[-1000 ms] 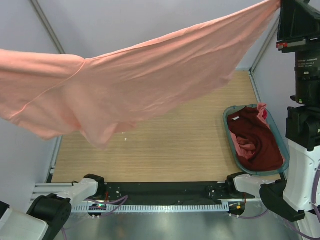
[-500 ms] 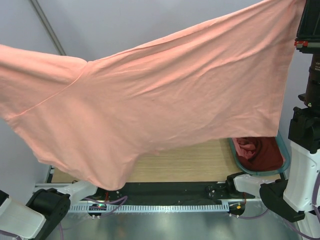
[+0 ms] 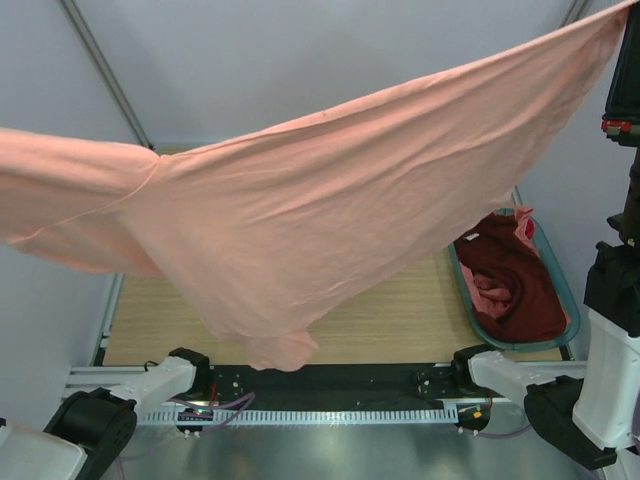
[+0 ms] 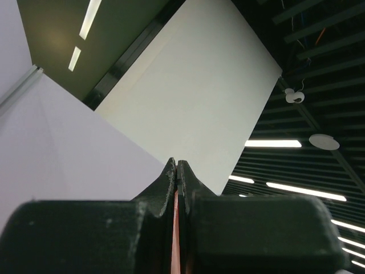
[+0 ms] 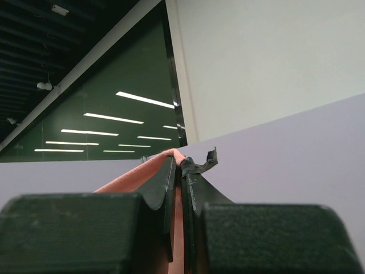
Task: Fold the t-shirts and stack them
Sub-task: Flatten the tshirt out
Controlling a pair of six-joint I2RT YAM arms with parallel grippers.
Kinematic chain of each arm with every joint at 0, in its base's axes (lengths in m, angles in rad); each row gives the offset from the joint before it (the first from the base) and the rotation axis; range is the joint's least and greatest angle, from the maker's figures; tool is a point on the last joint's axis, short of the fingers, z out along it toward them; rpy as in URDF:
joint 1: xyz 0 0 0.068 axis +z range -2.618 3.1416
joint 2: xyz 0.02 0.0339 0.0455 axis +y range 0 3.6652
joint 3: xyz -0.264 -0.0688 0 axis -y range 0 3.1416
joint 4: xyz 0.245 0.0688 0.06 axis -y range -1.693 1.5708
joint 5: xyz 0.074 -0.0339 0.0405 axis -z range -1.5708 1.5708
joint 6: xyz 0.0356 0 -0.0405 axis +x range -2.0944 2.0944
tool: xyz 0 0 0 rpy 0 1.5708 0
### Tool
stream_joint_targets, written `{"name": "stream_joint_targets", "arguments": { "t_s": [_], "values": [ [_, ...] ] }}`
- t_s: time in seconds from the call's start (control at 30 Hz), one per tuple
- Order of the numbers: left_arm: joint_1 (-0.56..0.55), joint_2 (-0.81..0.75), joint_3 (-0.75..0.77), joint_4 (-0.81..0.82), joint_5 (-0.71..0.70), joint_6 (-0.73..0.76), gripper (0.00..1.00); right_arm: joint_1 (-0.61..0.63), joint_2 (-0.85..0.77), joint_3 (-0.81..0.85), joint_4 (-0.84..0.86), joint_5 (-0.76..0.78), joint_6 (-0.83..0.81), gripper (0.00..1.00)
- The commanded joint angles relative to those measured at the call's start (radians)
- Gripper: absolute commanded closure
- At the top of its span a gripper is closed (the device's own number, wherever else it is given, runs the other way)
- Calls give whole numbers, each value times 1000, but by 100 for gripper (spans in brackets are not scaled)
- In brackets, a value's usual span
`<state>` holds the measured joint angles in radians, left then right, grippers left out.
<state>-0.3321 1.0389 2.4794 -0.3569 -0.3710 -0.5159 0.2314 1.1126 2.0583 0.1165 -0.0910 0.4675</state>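
A salmon-pink t-shirt [image 3: 330, 210] hangs stretched in the air across the whole top view, high above the table, its low point sagging near the front edge. My left gripper [image 4: 176, 165] is shut on a thin strip of its pink cloth [image 4: 175, 240]; it is out of the top view at the left. My right gripper [image 5: 177, 161] is shut on another pink edge of it [image 5: 154, 168], at the upper right corner of the top view. A dark maroon t-shirt [image 3: 510, 275] lies crumpled in the basket with a pink one [image 3: 492, 288].
The grey-teal plastic basket [image 3: 573, 300] sits at the right of the wooden table [image 3: 400, 325]. The right arm's column [image 3: 615, 300] stands beside it. Arm bases and a cable rail [image 3: 320, 415] line the near edge. Both wrist cameras look up at ceiling and walls.
The stretched shirt billowed out toward the front edge half a second ago and its lower body is swinging back; the basket is uncovered again. Both grippers keep their hold.
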Motion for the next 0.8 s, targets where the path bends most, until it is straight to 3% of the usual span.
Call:
{"name": "stream_joint_targets", "arguments": {
  "t_s": [0.0,0.3,0.77],
  "values": [
    [-1,26,-69,15,-5,23,100,-4,10,-69,68,25,14,99],
    [-2,104,-53,-2,-8,91,99,-6,64,-127,77,28,-4,99],
    [-2,13,-50,-99,10,82,100,-6,10,-116,94,-24,52,99]
  ]
}}
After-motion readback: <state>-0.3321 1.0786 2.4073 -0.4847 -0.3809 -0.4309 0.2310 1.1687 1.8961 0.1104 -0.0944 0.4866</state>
